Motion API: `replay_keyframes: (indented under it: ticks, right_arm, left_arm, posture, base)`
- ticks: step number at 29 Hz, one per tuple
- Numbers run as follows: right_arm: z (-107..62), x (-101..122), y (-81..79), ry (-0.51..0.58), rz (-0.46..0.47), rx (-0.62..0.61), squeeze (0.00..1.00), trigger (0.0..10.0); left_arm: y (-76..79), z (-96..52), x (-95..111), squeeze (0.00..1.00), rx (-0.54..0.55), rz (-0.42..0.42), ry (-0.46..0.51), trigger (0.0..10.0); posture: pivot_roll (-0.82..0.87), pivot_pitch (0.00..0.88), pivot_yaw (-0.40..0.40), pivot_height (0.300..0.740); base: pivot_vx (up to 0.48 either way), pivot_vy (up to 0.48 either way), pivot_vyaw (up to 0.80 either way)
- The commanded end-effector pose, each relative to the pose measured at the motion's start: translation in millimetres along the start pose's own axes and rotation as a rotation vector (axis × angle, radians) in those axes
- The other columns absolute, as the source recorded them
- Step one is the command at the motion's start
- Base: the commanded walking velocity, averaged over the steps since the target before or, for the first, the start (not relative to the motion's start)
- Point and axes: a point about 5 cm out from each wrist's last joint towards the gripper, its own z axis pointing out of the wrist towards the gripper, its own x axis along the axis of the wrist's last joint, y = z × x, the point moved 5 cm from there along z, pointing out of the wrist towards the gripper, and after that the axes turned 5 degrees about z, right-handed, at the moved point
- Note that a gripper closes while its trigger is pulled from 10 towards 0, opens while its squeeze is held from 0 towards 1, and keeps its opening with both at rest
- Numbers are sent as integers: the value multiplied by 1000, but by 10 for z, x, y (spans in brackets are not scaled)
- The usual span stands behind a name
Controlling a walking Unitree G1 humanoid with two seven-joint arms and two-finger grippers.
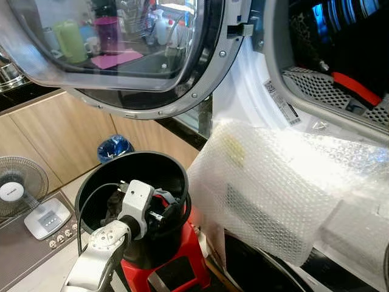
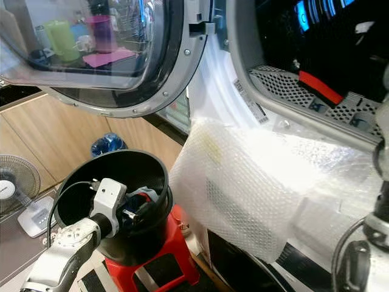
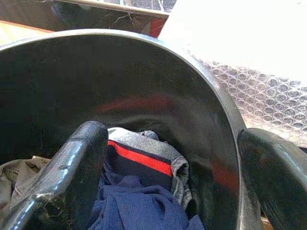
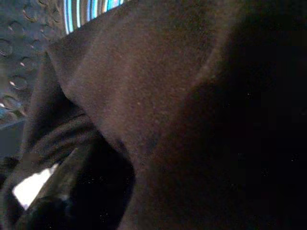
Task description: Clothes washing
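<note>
Two arms are at work from where I sit. My left tool point(image 1: 163, 213) reaches into the black bucket point(image 1: 103, 176) that stands on a red stool point(image 2: 182, 267) on the floor, just beside the washing machine. In the left wrist view its two fingers point(image 3: 72, 172) stand wide apart, one inside the bucket and the other outside its rim, so the wall runs between them and they clamp nothing. Low in the bucket I see the clothes: a navy garment point(image 3: 139, 206) with a red stripe and grey trim, and an olive-grey piece point(image 3: 14, 177) beside it. The machine's round glass door point(image 1: 121, 55) hangs open above the bucket, and bubble wrap point(image 1: 273, 188) covers the machine's front below the drum opening point(image 2: 316, 67). My right arm point(image 2: 371, 243) rises at the right edge of the right eye view toward the drum. In the right wrist view, dark brown cloth point(image 4: 144, 96) lies pressed against the camera with the perforated drum wall point(image 4: 19, 48) behind it; I cannot tell whether the right tool is apart or together. A fan point(image 1: 18, 182) and a blue bag point(image 1: 114, 147) stand by the wooden cabinets.
</note>
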Motion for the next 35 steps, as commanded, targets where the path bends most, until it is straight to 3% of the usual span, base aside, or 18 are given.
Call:
replay_keyframes:
  ticks: [1,8,9,13,14,16,20,25,28,30,34,35]
  right_arm:
    - [-44,98,-103,20,52,66,1000,10000]
    - [3,211,-307,52,76,86,1000,10000]
    - [81,302,-348,100,76,66,1000,10000]
    - [252,323,-450,115,86,42,1000,10000]
    - [355,317,-537,126,54,15,1000,10000]
    - [355,317,-537,126,54,15,1000,10000]
    - [477,239,-575,144,-78,-98,1000,10000]
    - [376,-140,-615,8,-63,18,1000,10000]
    - [290,-51,-544,34,-36,25,1000,10000]
    - [185,215,-483,84,5,33,1000,10000]
    - [43,410,-508,94,69,68,980,10000]
    - [-52,418,-578,74,90,127,0,10000]
  left_arm:
    - [17,-9,-5,0,-8,18,-12,10000]
    - [9,-8,-2,0,0,14,-9,10000]
    - [1,0,3,0,1,13,-9,10000]
    - [0,20,16,0,3,15,-5,10000]
    - [2,36,25,0,1,16,-3,10000]
    - [2,36,25,0,1,16,-3,10000]
    - [11,46,44,0,4,14,4,10000]
    - [34,12,-2,0,-1,6,-10,10000]
    - [41,11,-12,0,-5,7,-13,10000]
    - [41,27,-15,0,-8,4,-15,10000]
    - [42,50,-19,0,-6,-7,-18,10000]
    - [52,51,-19,0,-7,-8,-17,10000]
  posture:
    - [-86,98,77,740]
    - [-78,93,72,740]
    - [-89,91,76,740]
    - [-90,90,76,740]
    - [-94,83,79,740]
    - [-94,83,79,740]
    - [-82,83,68,740]
    - [-88,95,74,740]
    - [-94,97,74,740]
    - [-107,101,72,740]
    - [-117,103,71,740]
    - [-123,107,66,740]
  base:
    - [0,0,0]
    - [0,0,0]
    - [0,0,0]
    - [0,0,0]
    - [0,0,0]
    - [0,0,0]
    - [0,0,0]
    - [0,0,0]
    - [0,0,0]
    - [0,0,0]
    - [0,0,0]
    - [0,0,0]
